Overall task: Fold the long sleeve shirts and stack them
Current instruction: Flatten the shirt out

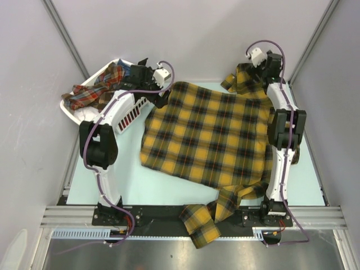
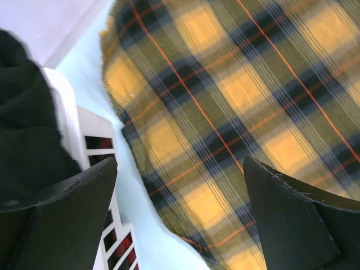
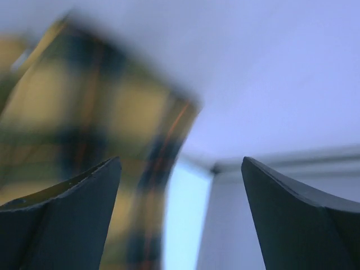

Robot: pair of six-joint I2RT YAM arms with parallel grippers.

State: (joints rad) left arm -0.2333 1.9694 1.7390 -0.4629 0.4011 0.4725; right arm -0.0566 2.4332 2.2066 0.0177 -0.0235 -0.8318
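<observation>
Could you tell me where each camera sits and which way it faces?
Top external: overhead behind the bases, looking down on plaid shirt and basket; left arm, right arm show.
Left wrist: on that arm, facing down at shirt edge and basket; left tool shows.
Right wrist: on that arm, facing blurred shirt and wall; right tool shows.
Shared: the shirt, all three.

shirt (image 1: 208,135) flat on table (image 1: 169,183); basket (image 1: 134,112) left, second shirt (image 1: 93,93) inside
</observation>
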